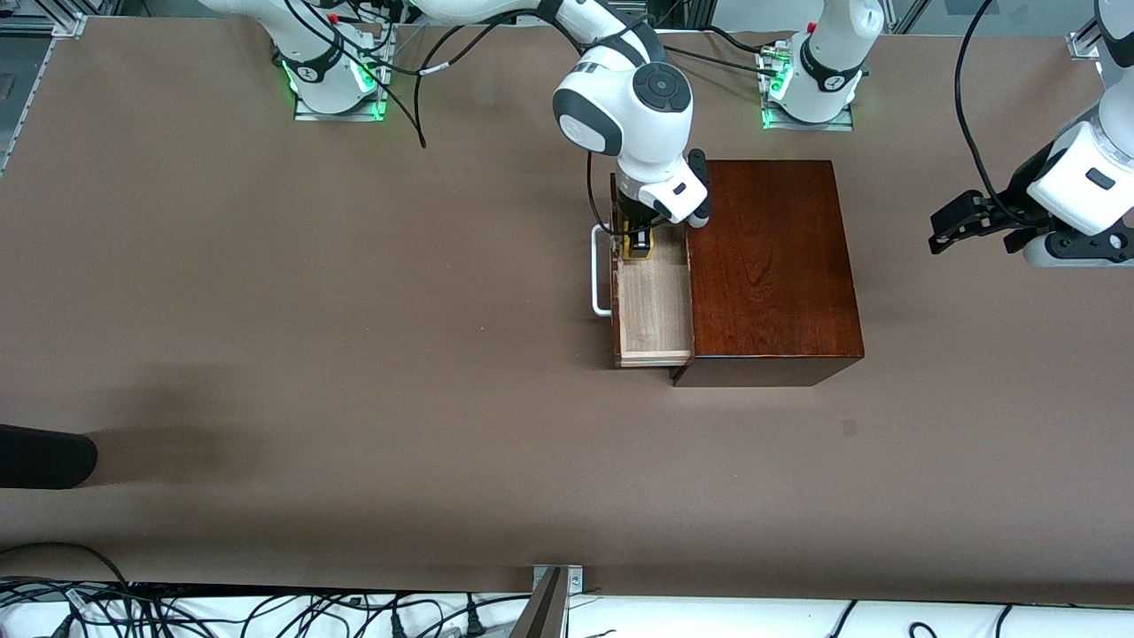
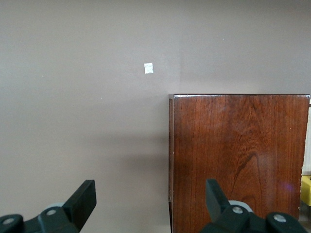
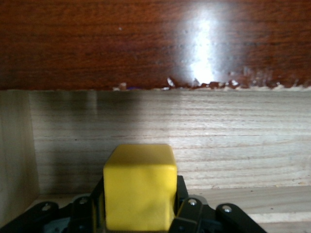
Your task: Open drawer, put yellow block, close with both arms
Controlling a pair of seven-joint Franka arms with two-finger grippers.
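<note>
The dark reddish-brown wooden box [image 1: 771, 266] stands on the table, and its drawer [image 1: 654, 315] is pulled open toward the right arm's end, showing a pale wood inside. The white handle [image 1: 601, 270] is on the drawer's front. My right gripper [image 1: 638, 239] reaches down into the drawer's end farthest from the front camera, shut on the yellow block [image 1: 638, 248]. The right wrist view shows the yellow block [image 3: 140, 191] between the fingers [image 3: 182, 204], in front of the drawer's pale wall. My left gripper [image 1: 961, 221] is open and empty, in the air beside the box toward the left arm's end. The left wrist view shows the box [image 2: 238, 160] and a sliver of the yellow block [image 2: 306, 189].
A black object [image 1: 44, 456] juts in at the table's edge at the right arm's end. Cables lie along the edge nearest the front camera. A small pale mark [image 1: 849, 428] sits on the brown table [image 1: 354, 354], nearer the camera than the box.
</note>
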